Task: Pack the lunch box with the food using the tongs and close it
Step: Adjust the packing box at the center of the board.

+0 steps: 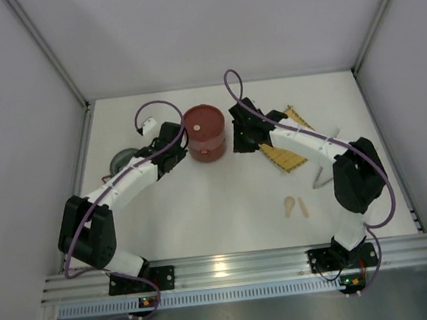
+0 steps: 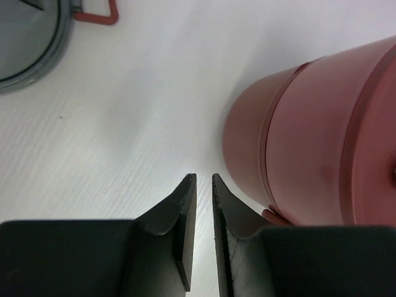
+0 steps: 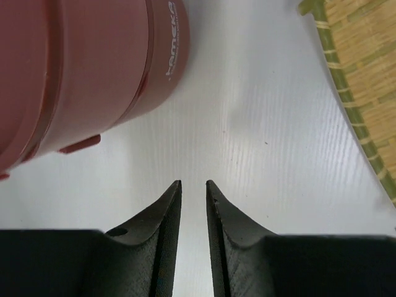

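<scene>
Sticks [image 1: 295, 206], two small beige ones, lie nearest on the white surface [image 1: 225, 197]. The tongs [image 1: 323, 171] lie a little farther to the right, at the edge of the yellow mat [image 1: 283, 156]. Farther still, the closed lunch box [image 1: 205, 132] stands upright between both arms. The left fingers [image 2: 184, 198] and the right fingers [image 3: 170, 204] are each parted by a narrow gap. They hold nothing and are just beside its wall.

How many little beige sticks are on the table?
2. One small beige spoon-shaped stick lies on the white table, nearer than the yellow woven mat. The straighter beige stick lies just right of it. Others may be hidden.
</scene>
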